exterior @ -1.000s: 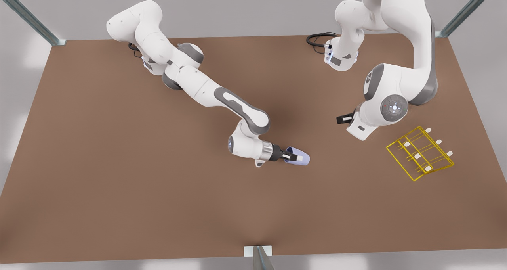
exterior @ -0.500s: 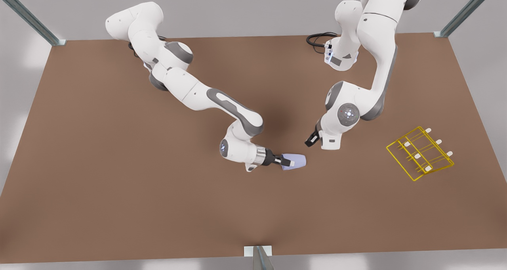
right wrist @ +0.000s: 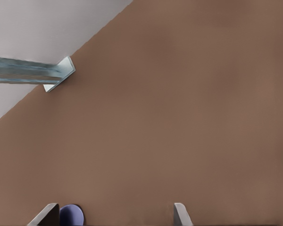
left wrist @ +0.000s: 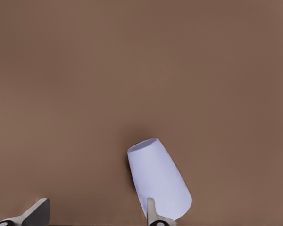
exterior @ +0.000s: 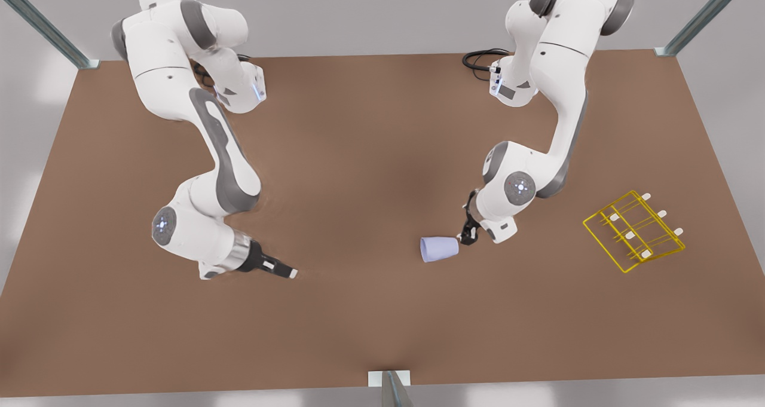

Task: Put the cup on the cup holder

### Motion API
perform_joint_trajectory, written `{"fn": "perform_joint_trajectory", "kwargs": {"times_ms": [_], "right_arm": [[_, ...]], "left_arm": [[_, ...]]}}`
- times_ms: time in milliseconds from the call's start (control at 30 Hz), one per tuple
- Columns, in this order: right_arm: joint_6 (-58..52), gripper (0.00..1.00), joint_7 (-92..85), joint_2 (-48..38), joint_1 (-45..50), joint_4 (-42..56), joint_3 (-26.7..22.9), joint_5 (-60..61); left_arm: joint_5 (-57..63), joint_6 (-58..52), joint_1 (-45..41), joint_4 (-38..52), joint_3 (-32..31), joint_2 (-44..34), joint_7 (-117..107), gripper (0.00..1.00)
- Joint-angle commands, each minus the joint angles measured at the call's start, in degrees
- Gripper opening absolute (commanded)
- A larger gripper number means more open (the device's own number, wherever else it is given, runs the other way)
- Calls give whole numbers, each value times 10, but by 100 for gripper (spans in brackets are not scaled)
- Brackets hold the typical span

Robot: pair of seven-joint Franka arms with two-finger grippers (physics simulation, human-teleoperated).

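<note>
Okay, the cup [exterior: 439, 249] lies on its side on the brown counter [exterior: 358, 311], around the middle, wider end toward the front view's left. It is well apart from the cup holder [exterior: 629, 235], a yellow wire rack with white-tipped pegs that sits empty near the counter's edge on the front view's right.

The left tool [exterior: 468, 235] is on the arm at the front view's right. It points down just beside the cup's narrower end. In the left wrist view this tool [left wrist: 97, 201] has its fingers spread apart and grips nothing. The cup [left wrist: 158, 181] lies close ahead, and one fingertip [left wrist: 152, 212] overlaps its near end; cannot tell if they touch.

The right tool [exterior: 285, 271] is on the arm at the front view's left, high over the counter and well apart from the cup, pointing toward it. In the right wrist view this tool [right wrist: 116, 205] also has its fingers wide apart and holds nothing. A small round bit of the cup [right wrist: 71, 214] shows next to one finger [right wrist: 47, 214]. A metal post [right wrist: 28, 70] stands at the counter's edge.
</note>
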Motion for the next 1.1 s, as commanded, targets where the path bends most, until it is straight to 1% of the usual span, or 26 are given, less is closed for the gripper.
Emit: {"fn": "perform_joint_trajectory", "kwargs": {"times_ms": [0, 33, 67, 100, 133, 167, 333, 433, 567, 1067], "right_arm": [[-217, 100, -208, -89, -46, -25, -5, -158], [-260, 100, -246, -132, -64, -31, -5, -201], [-270, 100, -244, -136, -58, -39, -32, -217], [-271, 100, -261, -133, -53, -37, -52, -210], [-270, 100, -294, -124, -60, -31, -54, -212], [-271, 100, -295, -115, -60, -18, -54, -211], [-271, 100, -292, -110, -57, -16, -54, -206], [-271, 100, -291, -109, -55, -16, -52, -205], [-265, 100, -287, -109, -62, -10, -52, -195], [-269, 100, -287, -105, -63, -9, -54, -192]], "left_arm": [[13, -5, -10, 72, 0, 46, -352, 100], [13, -33, -31, 131, 4, 94, -359, 100], [14, -42, -32, 167, 6, 117, -376, 100], [13, -42, -31, 164, 7, 117, -380, 100], [16, -42, -31, 160, 7, 116, -415, 100], [23, -31, -31, 145, 6, 116, -424, 100], [23, 21, -23, 104, 6, 116, -448, 100], [23, 45, -23, 101, 6, 123, -440, 100], [24, 45, -13, 102, 6, 135, -440, 100], [38, 79, -23, 108, 4, 170, -439, 100]]}}
